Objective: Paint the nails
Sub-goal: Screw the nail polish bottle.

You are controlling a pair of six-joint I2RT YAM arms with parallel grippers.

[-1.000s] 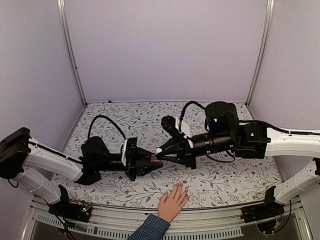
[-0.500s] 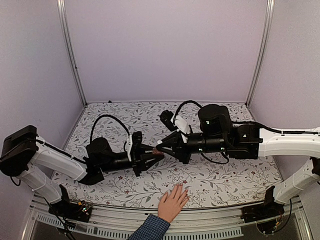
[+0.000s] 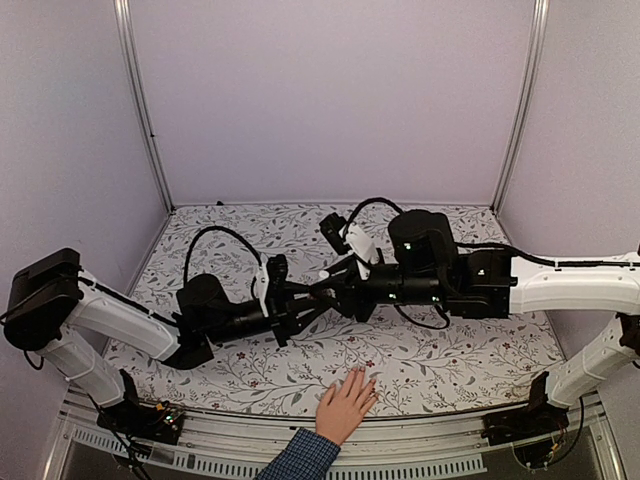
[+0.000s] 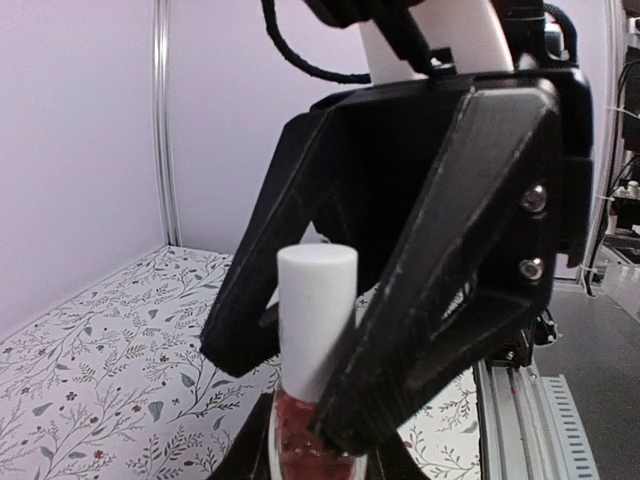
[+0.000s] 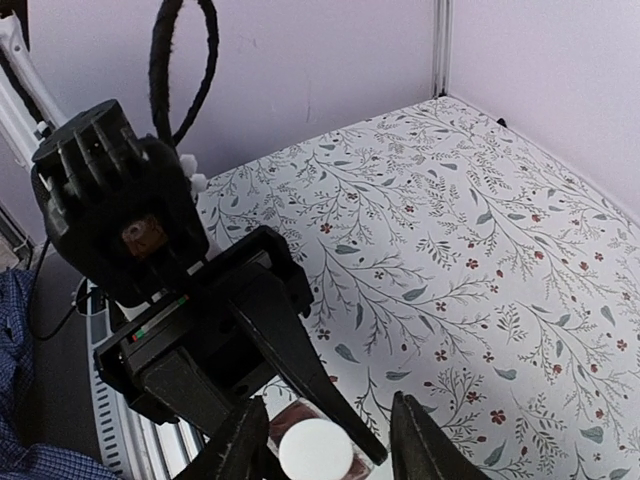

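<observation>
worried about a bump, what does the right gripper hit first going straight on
Likely the cap of the bottle in the left gripper; it sits between the jaws of the right gripper.

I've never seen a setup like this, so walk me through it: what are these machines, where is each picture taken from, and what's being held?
These are two robot arms, a left arm and a right arm, bolted to the near edge of a flowered table. The wide picture looks down from above and behind them. The other two come from a small camera on each wrist. The left gripper is clamped on a small bottle of reddish polish. The right gripper has its fingers open on either side of the bottle's white cap. A person's hand, in a blue checked sleeve, lies flat at the near edge, apart from both arms.
</observation>
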